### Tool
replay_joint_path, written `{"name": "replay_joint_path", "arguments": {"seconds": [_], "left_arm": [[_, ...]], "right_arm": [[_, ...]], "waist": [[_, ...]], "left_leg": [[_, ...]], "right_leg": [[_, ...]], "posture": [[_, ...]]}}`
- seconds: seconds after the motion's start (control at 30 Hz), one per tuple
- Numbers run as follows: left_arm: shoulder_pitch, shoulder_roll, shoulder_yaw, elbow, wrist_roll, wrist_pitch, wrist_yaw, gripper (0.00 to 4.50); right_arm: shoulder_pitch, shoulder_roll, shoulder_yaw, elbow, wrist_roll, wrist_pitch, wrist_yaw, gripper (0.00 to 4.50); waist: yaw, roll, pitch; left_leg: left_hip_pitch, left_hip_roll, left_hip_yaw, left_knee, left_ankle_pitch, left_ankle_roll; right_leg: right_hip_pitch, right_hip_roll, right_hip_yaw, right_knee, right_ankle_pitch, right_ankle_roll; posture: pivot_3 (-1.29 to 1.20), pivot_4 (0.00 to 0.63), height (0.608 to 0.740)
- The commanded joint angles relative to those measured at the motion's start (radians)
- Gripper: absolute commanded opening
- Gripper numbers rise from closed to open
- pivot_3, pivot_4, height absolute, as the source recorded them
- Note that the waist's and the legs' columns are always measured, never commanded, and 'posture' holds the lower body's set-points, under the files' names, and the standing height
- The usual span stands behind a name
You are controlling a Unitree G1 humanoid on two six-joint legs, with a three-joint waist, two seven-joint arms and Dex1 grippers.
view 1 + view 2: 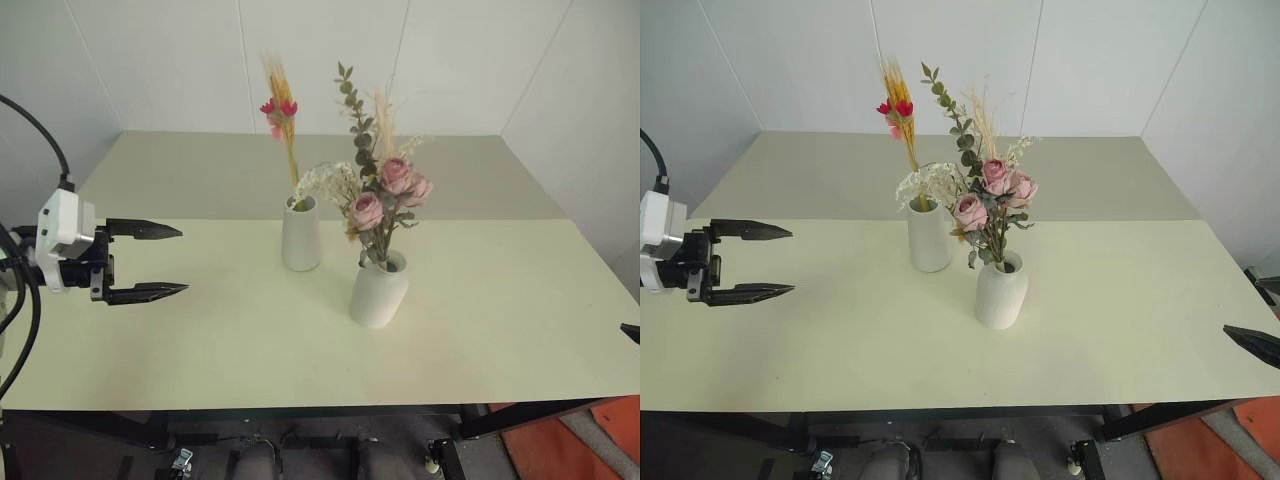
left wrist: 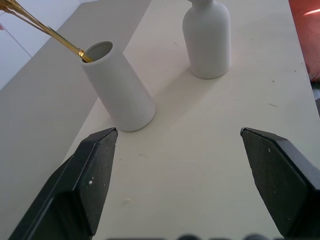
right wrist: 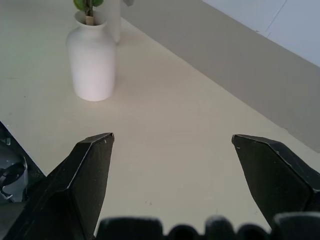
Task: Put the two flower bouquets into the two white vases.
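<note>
We see the slim yellow-stalked, red-flowered bunch (image 1: 281,112) standing in the tall tapered matte white vase (image 1: 300,233) and the bushy pink-rose bouquet (image 1: 385,190) in the rounder white bottle vase (image 1: 379,290) to its right and nearer — so both jobs look done. Our left gripper (image 1: 160,261) and right gripper (image 3: 172,141) hang wide apart and empty, well clear at the table's (image 1: 500,330) left and right edges — likely to avoid toppling them.

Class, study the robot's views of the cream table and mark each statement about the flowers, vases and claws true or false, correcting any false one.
1. The slim bunch of yellow stalks stands in the tall vase. True.
2. The rose bouquet lies flat on the table. False: it stands in the rounder vase.
3. The left claw is open and holds nothing. True.
4. The two vases touch each other. False: a gap of table shows between them.
5. The right claw grips a vase. False: it is open and empty.
</note>
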Motion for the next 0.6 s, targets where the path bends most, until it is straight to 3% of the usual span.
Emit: {"name": "replay_joint_path", "arguments": {"seconds": [0.03,0.6], "left_arm": [[0.004,0.026,0.048,-0.014,-0.017,-0.002,0.007,4.27],[0.057,0.084,0.106,-0.025,-0.023,0.027,0.013,4.27]], "right_arm": [[-0.012,-0.012,-0.012,-0.01,-0.008,-0.005,0.004,4.48],[-0.044,0.028,0.062,-0.081,0.006,0.019,-0.013,4.48]], "waist": [[0.0,0.0,0.0],[-0.001,0.0,0.0]], "left_leg": [[0.0,0.0,0.0,0.0,0.0,0.0],[0.0,0.0,0.001,-0.002,0.0,0.0]], "right_leg": [[0.0,0.0,0.0,0.0,0.0,0.0],[-0.001,-0.001,0.0,0.0,0.0,0.0]], "posture": [[0.0,0.15,0.74],[0.0,0.15,0.74]]}}
